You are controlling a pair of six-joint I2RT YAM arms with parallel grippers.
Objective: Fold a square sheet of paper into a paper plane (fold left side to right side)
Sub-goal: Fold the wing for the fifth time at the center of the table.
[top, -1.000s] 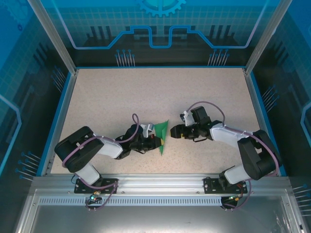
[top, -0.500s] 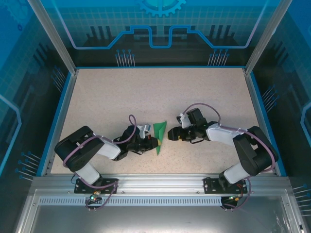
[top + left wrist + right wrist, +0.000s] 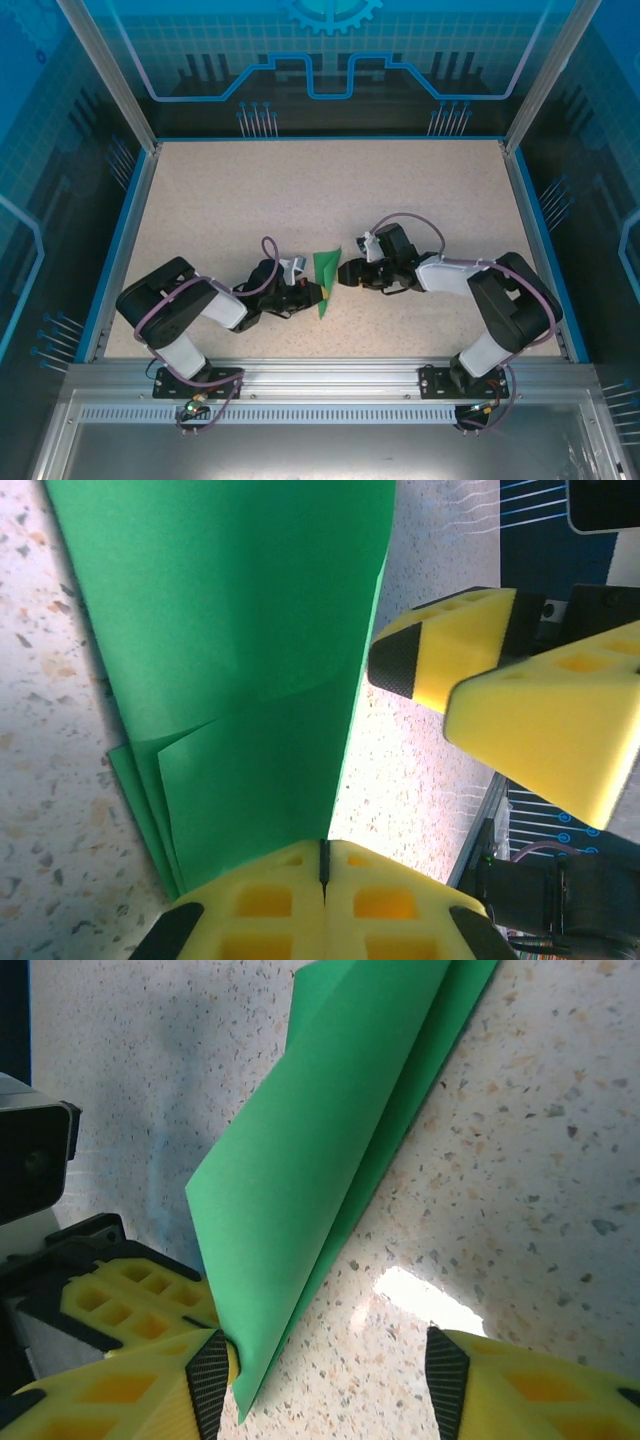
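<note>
Here the green sheet of paper (image 3: 325, 274), already folded into a narrow pointed shape, sits on the speckled table (image 3: 250, 200) between the two arms, near the middle and toward the near side. One flap appears to be lifted off the surface. The left gripper (image 3: 324, 875) is clenched on the sheet's left edge, with its pads pressed together and the layers pinched between them. The right gripper (image 3: 327, 1370) sits just right of the paper with its jaws apart. The raised flap lies just beyond the open fingertips, its lower corner near one pad (image 3: 212, 1365), while the other pad is well clear over bare table. It grasps nothing yet.

The step in hand looks like taking hold of the loose flap so it can be carried across for the next fold. To do it well, the right arm should centre the flap between its pads before closing. It should bite close to the edge so that only the flap meant to move is caught. The left grip ought to act as a firm anchor, since thin paper buckles or slides if both ends shift. Closing slowly should avoid crumpling the slightly fanned layers seen from the left wrist.
</note>
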